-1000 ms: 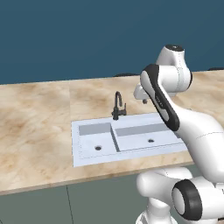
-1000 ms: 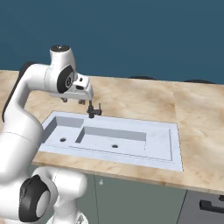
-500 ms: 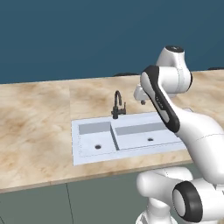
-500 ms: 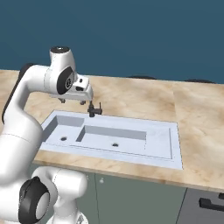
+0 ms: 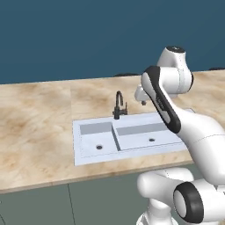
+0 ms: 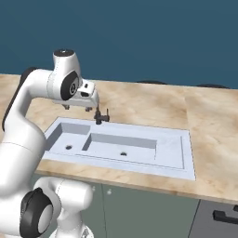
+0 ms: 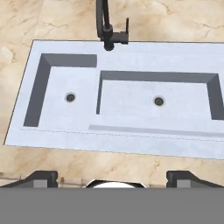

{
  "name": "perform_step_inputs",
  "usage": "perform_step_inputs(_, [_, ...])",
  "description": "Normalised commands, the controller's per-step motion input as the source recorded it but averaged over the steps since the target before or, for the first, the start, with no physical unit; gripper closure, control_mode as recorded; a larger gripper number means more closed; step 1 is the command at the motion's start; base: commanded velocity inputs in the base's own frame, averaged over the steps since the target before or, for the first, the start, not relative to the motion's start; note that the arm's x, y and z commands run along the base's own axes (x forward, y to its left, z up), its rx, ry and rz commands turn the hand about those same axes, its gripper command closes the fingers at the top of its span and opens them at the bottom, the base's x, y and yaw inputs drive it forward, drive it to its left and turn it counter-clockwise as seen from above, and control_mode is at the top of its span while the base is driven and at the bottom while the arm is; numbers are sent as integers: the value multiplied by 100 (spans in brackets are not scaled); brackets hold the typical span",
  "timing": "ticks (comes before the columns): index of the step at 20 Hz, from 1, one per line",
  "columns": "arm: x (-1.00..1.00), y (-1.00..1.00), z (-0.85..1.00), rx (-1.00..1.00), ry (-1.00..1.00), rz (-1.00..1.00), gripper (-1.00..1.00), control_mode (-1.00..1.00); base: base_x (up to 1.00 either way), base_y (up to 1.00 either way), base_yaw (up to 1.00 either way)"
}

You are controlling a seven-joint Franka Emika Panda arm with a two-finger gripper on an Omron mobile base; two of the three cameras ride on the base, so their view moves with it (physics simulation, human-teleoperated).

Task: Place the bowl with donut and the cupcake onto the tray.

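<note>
The fingers point(image 7: 112, 177) stood wide apart and empty above the sink point(image 7: 118, 96) and faucet point(image 7: 107, 26) — with no task item on the desk point(image 5: 35, 127), progress could not be judged.

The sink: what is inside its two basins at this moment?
Each basin of the sink holds one round drain and nothing more. The dark faucet stands behind them. Nothing covers the basin floors in the hand view.

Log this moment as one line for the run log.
hand: open, empty | over: sink, near faucet | surface: counter | task items: none placed
</note>
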Motion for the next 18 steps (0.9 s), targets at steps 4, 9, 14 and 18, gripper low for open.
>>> perform_step_inputs(4, [0,0,0,0,0,0,-100,100,-3,49,0])
perform_step_inputs(9, [0,0,0,0,0,0,-100,100,0,60,0])
perform_step_inputs(14, [0,0,0,0,0,0,-100,100,0,63,0])
perform_step_inputs(18, [0,0,0,0,0,0,-100,100,0,66,0])
